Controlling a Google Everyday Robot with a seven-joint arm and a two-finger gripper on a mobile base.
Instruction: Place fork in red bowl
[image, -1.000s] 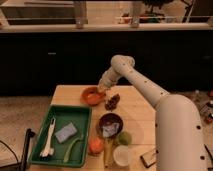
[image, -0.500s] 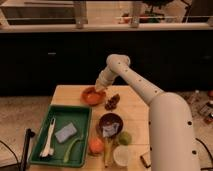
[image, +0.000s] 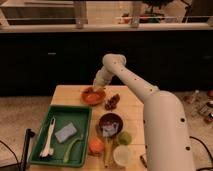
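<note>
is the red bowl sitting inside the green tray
No, the red bowl sits on the wooden table beyond the green tray, with the hand just above the bowl.

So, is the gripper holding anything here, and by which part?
Cannot be told. The gripper sits low over the red bowl, and no held thing can be made out there.

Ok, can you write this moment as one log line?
gripper: low over red bowl | red bowl: far side of table | gripper load: cannot tell
</note>
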